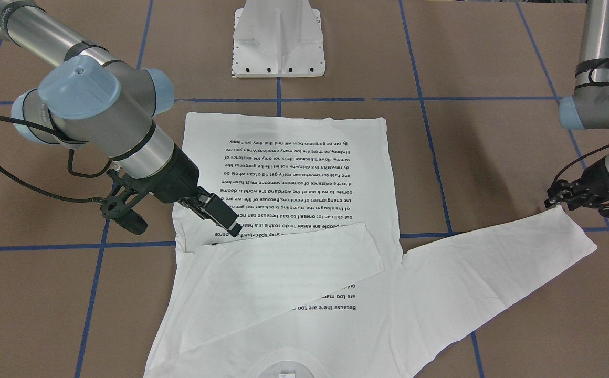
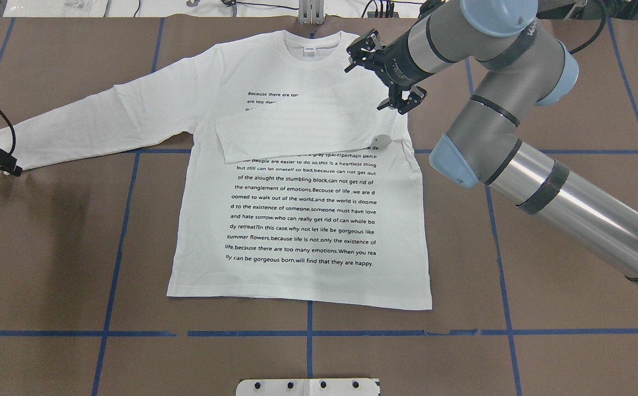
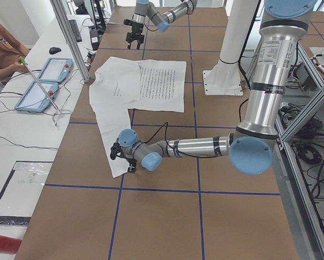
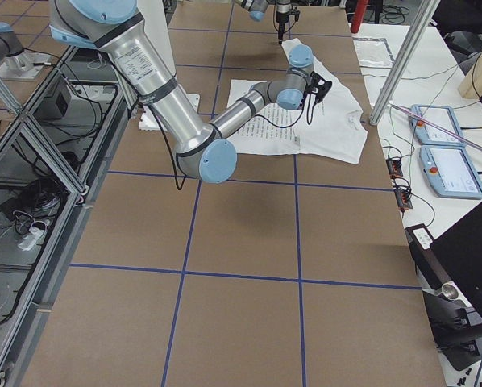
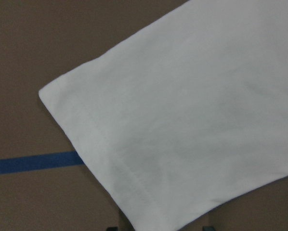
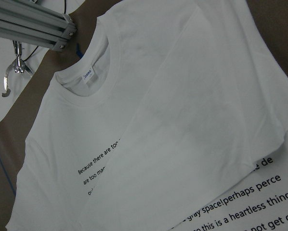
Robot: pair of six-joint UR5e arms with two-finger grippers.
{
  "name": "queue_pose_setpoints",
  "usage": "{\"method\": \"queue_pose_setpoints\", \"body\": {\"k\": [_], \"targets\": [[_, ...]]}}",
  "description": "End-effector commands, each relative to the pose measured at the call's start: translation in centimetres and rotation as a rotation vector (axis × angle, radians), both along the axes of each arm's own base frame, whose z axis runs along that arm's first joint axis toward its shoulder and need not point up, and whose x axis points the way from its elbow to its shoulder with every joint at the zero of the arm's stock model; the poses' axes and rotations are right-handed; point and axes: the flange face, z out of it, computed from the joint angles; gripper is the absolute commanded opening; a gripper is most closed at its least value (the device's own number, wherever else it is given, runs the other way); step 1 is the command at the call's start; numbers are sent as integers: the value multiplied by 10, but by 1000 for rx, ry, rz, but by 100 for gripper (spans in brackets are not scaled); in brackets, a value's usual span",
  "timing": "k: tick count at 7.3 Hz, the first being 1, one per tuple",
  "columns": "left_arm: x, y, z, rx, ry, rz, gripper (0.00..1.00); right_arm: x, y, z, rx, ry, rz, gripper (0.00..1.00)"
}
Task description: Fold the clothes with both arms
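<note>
Left claw (image 2: 8, 168) apart at the outstretched cuff (image 5: 100, 144); shirt (image 2: 308, 220) lies flat, one sleeve stretching toward the left claw. Pinch both cuff layers squarely before you lift. Right claw sits over the folded sleeve (image 2: 297, 126); it's wide open.

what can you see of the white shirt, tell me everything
The shirt is white, soft, cotton-looking and long-sleeved, lying flat and print side up on the brown table, with many lines of small black text and a neck label. One sleeve is folded across the chest, covering some text; the other sleeve lies stretched out, its cuff by the left gripper.
</note>
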Motion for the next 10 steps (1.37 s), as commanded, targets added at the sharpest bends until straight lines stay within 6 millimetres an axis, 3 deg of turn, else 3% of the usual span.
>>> {"method": "queue_pose_setpoints", "body": {"k": [1,2,3,4,7,8,10], "targets": [[-1,-1,-2,13,-6,-7,42,3,2,-3,6,-5,0,99],[-2,1,0,20,-1,-9,27,5,4,-2,7,-6,-1,99],[-2,1,1,18,-1,-10,6,5,5,-1,5,-5,-2,99],[-1,1,2,17,-2,-8,0,7,5,0,7,-6,0,99],[-2,-2,-5,21,12,-9,0,7,6,0,4,-6,0,99],[-4,-7,-36,43,60,-7,0,11,8,-4,10,-9,1,99],[0,-29,-138,156,144,-33,0,39,20,25,4,-8,-6,99]]}}
